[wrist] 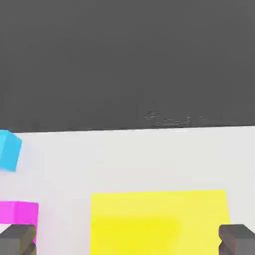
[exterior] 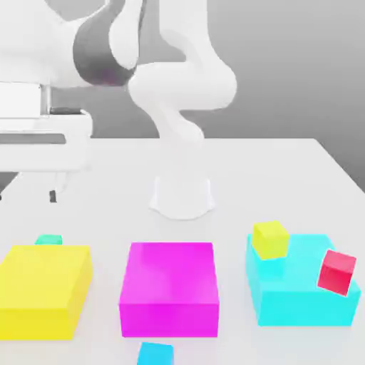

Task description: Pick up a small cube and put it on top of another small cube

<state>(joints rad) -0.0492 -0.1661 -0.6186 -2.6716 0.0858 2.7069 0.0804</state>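
The gripper (wrist: 127, 240) stands with its two dark fingertips (wrist: 18, 238) spread as wide apart as they go and nothing between them. In the hand view the big yellow block (wrist: 159, 221) lies directly below the gap, its top face spanning most of the space between the fingertips, while a corner of the big magenta block (wrist: 19, 213) shows just beside one fingertip and the small cyan cube (wrist: 9, 150) sits farther out on that same side, on the white table (wrist: 134, 154). In the exterior view the hand hangs high at that view's left, above the table's far left part. The small green cube (exterior: 48, 239) rests on the table touching or just behind the far edge of the big yellow block (exterior: 44, 289) — it is below the hand and a little toward the camera. The big magenta block (exterior: 170, 286) stands beside the yellow one toward the exterior view's right, apart from it, with the small cyan cube (exterior: 155, 353) near its front edge. Well away from the gripper, at the exterior view's right, the big cyan block (exterior: 296, 296) carries a small yellow cube (exterior: 270, 239) on its far corner, and a small red cube (exterior: 336, 271) sits tilted on its right edge.
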